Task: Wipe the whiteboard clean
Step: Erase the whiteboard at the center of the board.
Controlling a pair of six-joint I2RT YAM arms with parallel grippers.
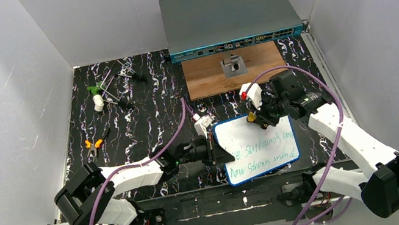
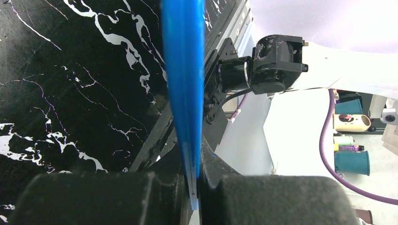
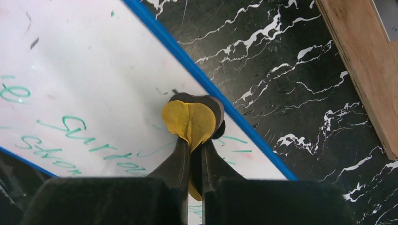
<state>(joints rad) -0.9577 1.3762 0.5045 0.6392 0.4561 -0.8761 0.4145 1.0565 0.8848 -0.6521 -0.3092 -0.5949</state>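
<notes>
The whiteboard [image 1: 259, 146] is a small white board with a blue rim, held up over the table's front middle with green handwriting on its lower part. My left gripper [image 1: 214, 149] is shut on its left edge; in the left wrist view the blue rim [image 2: 184, 84] runs edge-on between the jaws. My right gripper [image 1: 257, 114] is shut on a small yellow eraser pad [image 3: 190, 121] with a dark underside, pressed on the whiteboard [image 3: 94, 84] near its far edge. Green writing shows left of and below the pad.
A large grey box with ports [image 1: 228, 16] stands at the back. A wooden board [image 1: 233, 69] with a small metal part lies in front of it. Tools [image 1: 108, 85] and orange-handled pliers [image 1: 93, 145] lie at the left on the black marbled mat [image 1: 144, 128].
</notes>
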